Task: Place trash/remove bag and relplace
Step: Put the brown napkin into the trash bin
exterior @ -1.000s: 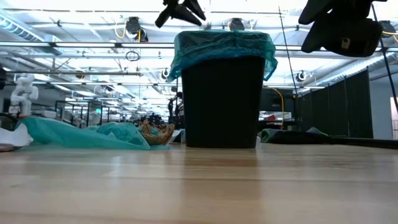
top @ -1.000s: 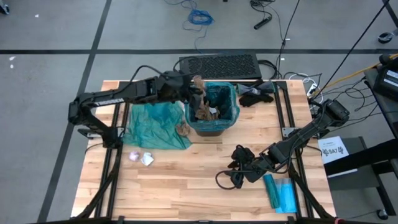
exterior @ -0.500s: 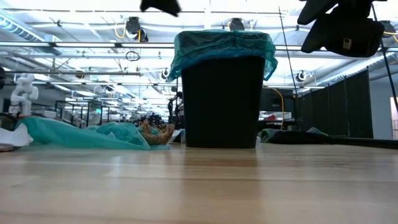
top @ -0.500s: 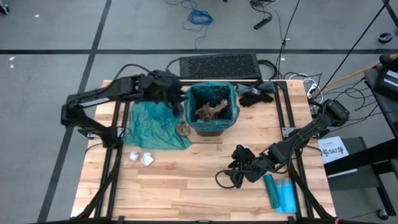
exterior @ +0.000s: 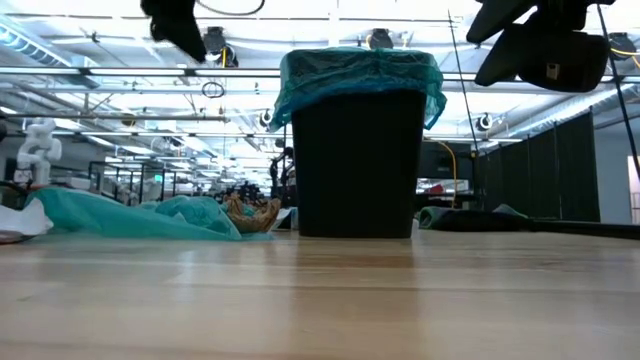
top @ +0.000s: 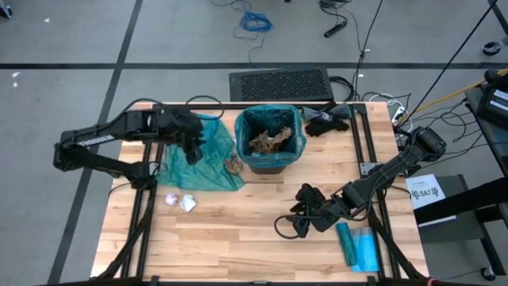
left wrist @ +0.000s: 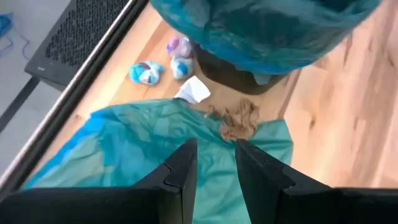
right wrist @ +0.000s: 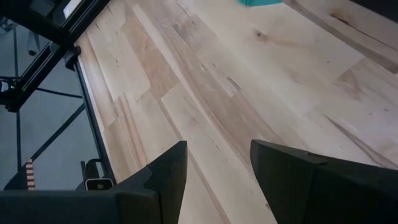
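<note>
A black bin (top: 241,137) lined with a teal bag (exterior: 360,75) stands at the table's far middle, and brown paper trash (top: 270,141) lies inside it. A second teal bag (top: 198,168) lies spread flat to its left. My left gripper (top: 193,151) hangs open above that bag (left wrist: 149,140) with nothing between its fingers. A brown wad (left wrist: 239,121) rests on the bag's edge by the bin's foot. White and blue wads (left wrist: 180,65) lie to its left, nearer the front. My right gripper (top: 298,224) hovers open over bare wood (right wrist: 214,124) near the front.
Two small wads (top: 179,201) lie on the wood toward the near left. A flat blue packet (top: 361,246) sits at the near right, and a black glove-like cloth (top: 325,123) lies right of the bin. A black perforated mat (top: 278,83) lies past the far edge.
My left gripper has drawn back from above the bin toward the table's left edge, sinking a little and rolling, and now hangs over the spread bag. The brown wad seen at its fingers over the bin's rim is gone from them. Brown paper lies in the bin.
</note>
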`<state>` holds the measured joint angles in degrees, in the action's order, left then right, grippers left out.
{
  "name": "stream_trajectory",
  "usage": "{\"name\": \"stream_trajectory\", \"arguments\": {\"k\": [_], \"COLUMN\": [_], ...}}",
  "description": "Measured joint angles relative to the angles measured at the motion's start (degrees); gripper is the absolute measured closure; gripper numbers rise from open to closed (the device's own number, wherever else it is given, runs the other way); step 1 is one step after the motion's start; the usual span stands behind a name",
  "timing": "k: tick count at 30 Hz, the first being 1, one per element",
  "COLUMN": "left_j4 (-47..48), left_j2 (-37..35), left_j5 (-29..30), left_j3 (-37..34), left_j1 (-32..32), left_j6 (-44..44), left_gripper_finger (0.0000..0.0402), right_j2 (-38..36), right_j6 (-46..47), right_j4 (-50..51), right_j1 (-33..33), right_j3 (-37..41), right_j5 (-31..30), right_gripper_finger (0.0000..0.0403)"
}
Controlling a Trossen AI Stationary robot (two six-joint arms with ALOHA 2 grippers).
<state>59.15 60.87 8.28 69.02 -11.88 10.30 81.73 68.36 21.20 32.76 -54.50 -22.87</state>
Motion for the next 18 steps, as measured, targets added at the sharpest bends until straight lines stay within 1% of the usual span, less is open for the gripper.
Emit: {"name": "stream_trajectory", "arguments": {"k": [3, 6, 10, 12, 15, 18], "left_j4": [-8.00, -13.89, -20.60, -26.54, -34.79, -43.09], "left_j2": [-2.16, -3.11, -2.88, -2.24, -1.54, -0.26], "left_j5": [-0.31, -1.36, -4.86, -6.90, -7.57, -6.77], "left_j3": [-8.04, -14.90, -23.36, -26.48, -30.01, -32.31], "left_j1": [0.02, 0.02, 0.02, 0.06, 0.59, 1.12], "left_j6": [1.27, 1.28, 1.46, 2.87, 3.81, 0.60], "left_gripper_finger": [0.0294, 0.0294, 0.0294, 0.0294, 0.0294, 0.0294], "right_j2": [0.00, 0.00, 0.00, 0.00, 0.00, 0.00], "right_j6": [0.02, 1.03, 2.75, 3.50, 4.71, 5.36], "right_j4": [-0.12, -0.22, -0.34, -0.38, -0.39, -0.36], "right_j1": [-0.58, -1.22, -1.71, -1.84, -1.84, -1.85], "right_j3": [0.00, 0.00, 0.00, 0.00, 0.00, 0.00], "right_j5": [0.11, 0.33, 0.41, 0.43, 0.47, 0.50], "right_gripper_finger": [0.0234, 0.0234, 0.0234, 0.0234, 0.0234, 0.0234]}}
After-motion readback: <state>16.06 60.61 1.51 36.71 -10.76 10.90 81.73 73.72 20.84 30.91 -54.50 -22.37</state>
